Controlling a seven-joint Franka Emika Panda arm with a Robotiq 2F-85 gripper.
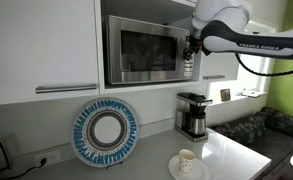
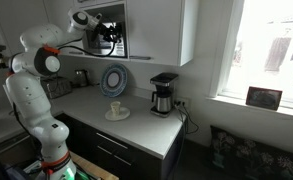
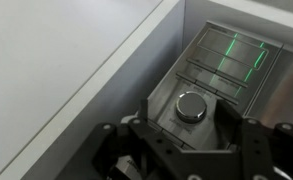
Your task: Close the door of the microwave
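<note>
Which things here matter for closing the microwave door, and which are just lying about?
Job in hand:
microwave
door
button panel
gripper

Lying about:
coffee maker
blue patterned plate
cup on saucer
picture frame

A coffee maker [image 1: 193, 113], a white cup [image 1: 187, 160] and a blue-rimmed round plate [image 1: 105, 132] share the countertop [image 1: 234, 152].

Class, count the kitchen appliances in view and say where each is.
2. The microwave sits high among the white cabinets; the coffee maker stands on the counter below. Others may be hidden outside the frames.
</note>
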